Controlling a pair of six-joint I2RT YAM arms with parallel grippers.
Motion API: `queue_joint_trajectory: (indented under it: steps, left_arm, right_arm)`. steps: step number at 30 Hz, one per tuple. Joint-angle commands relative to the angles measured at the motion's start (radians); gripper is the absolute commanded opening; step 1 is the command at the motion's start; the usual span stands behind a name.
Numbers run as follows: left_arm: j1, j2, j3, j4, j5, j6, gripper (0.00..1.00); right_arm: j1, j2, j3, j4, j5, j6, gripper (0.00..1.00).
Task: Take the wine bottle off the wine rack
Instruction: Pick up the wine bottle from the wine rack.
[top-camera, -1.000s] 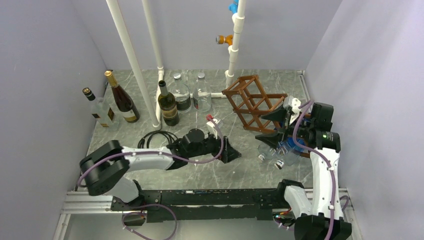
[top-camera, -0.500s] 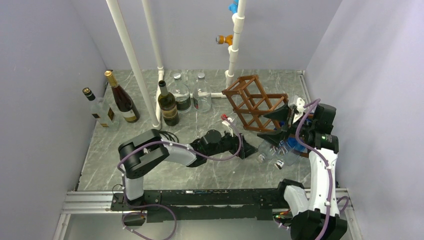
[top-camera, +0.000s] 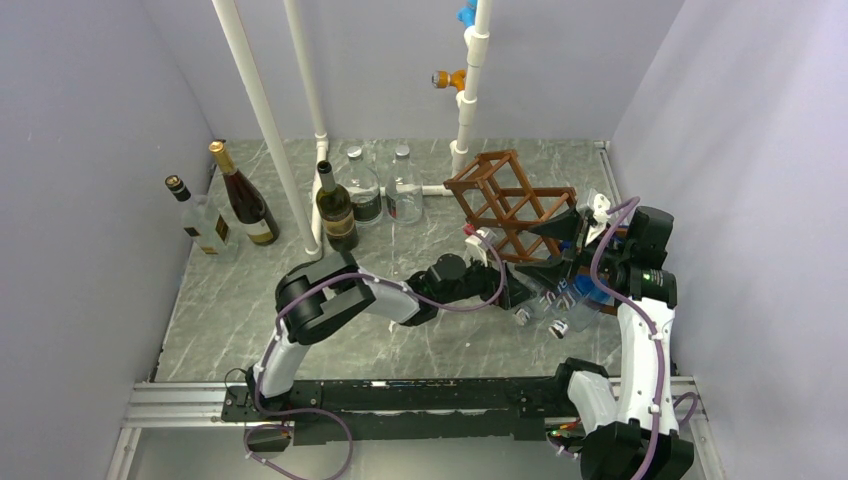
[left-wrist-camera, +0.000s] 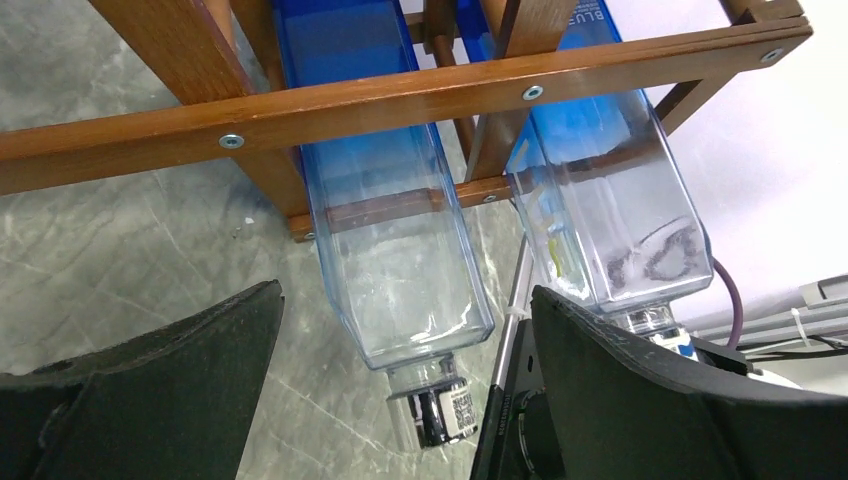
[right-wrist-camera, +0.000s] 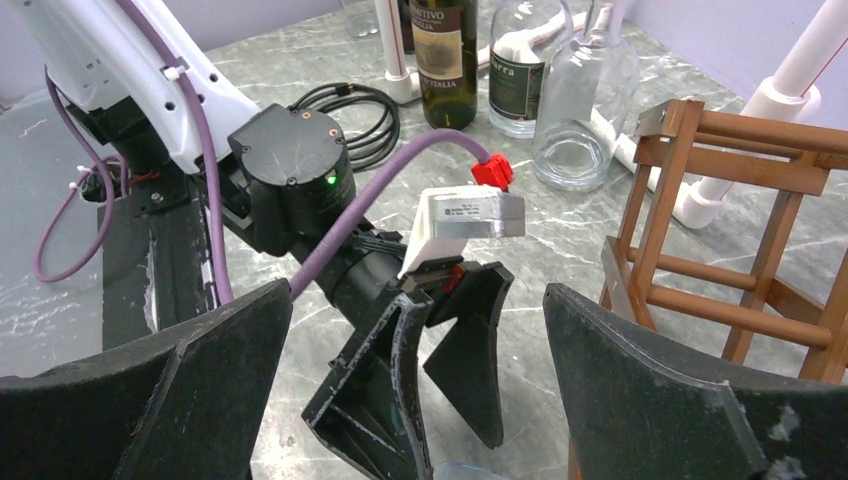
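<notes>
Black wedge-shaped fingers of the left gripper (left-wrist-camera: 408, 292) are spread wide, one on each side of the wine bottle (left-wrist-camera: 400, 270), with a gap left on both sides. The bottle, clear with a blue tint and square in section, is lodged in a low cell of the wine rack (left-wrist-camera: 400, 100). Its capped neck juts past the front rail towards the near edge of the table (top-camera: 250, 300). A second bottle (left-wrist-camera: 610, 200) is lodged in the next cell, just beside it.

The right gripper (top-camera: 552, 250) is likewise opened wide and is poised by the rack's right side with nothing gripped. The rack is set near the table's right edge, with the side wall close to the right arm.

Bare marble is seen left of the left arm, up to a black cable (right-wrist-camera: 350, 100). Standing bottles (top-camera: 240, 205) are gathered along the far edge, towards the far left corner, among white pipes (top-camera: 262, 110).
</notes>
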Motion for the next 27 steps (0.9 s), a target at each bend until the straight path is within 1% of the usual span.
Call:
queue_joint_trajectory:
  steps: [1,5,8,14,17,22,27]
  left_arm:
    - [-0.005,0.042,0.069,0.022,0.049,-0.039,0.99]
    - [-0.007,0.095,0.138,-0.025,0.081,-0.076,0.95]
    - [-0.012,0.129,0.193,-0.074,0.109,-0.087,0.94]
    - [-0.029,0.16,0.245,-0.139,0.106,-0.087,0.92]
    - [-0.033,0.185,0.293,-0.21,0.11,-0.091,0.88]
    - [-0.04,0.207,0.345,-0.292,0.085,-0.08,0.87]
    - [-0.042,0.211,0.362,-0.32,0.063,-0.074,0.85]
  right_arm:
    - [-0.001,-0.013,-0.008,0.036,-0.005,-0.005,1.0]
    - [0.003,-0.012,-0.009,0.034,-0.001,-0.01,1.0]
    - [0.005,-0.012,-0.011,0.033,0.003,-0.012,1.0]
    - [0.011,-0.01,-0.011,0.031,0.011,-0.018,1.0]
    - [0.013,-0.01,-0.011,0.032,0.014,-0.019,1.0]
    - [0.016,-0.009,-0.013,0.034,0.018,-0.021,1.0]
    - [0.019,-0.01,-0.014,0.034,0.021,-0.023,1.0]
